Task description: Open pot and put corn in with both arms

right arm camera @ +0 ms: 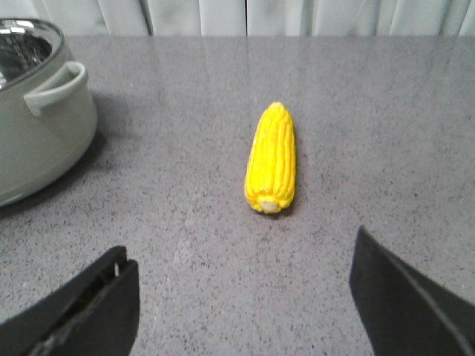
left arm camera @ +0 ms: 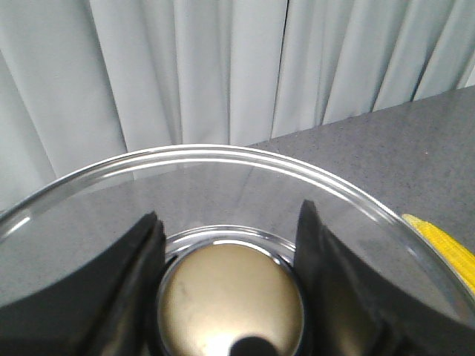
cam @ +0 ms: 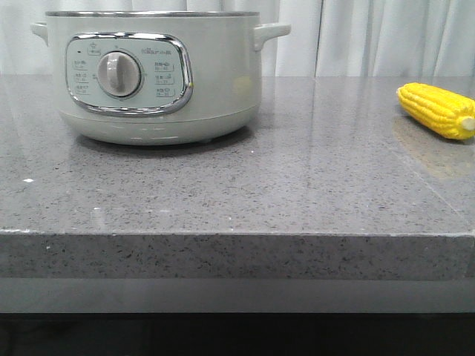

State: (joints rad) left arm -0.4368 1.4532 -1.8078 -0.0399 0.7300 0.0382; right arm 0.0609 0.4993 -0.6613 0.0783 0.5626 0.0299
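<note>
- My left gripper [left arm camera: 230, 297] is clamped on the glass lid's [left arm camera: 223, 159] knob [left arm camera: 231, 297], so the pot [cam: 156, 74] stands open.
- My right gripper [right arm camera: 241, 297] hangs spread wide above the corn [right arm camera: 272, 157], which lies on the counter [cam: 297, 193] well right of the pot.
- Next I'd lower and close across the cob.

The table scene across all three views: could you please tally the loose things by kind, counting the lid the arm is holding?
Pots: 1, the pale grey-green pot, open at the top.
Glass lids: 1, the glass lid, its knob between the left gripper fingers.
Corn cobs: 1, the corn, lying on the table.
Total: 3
</note>
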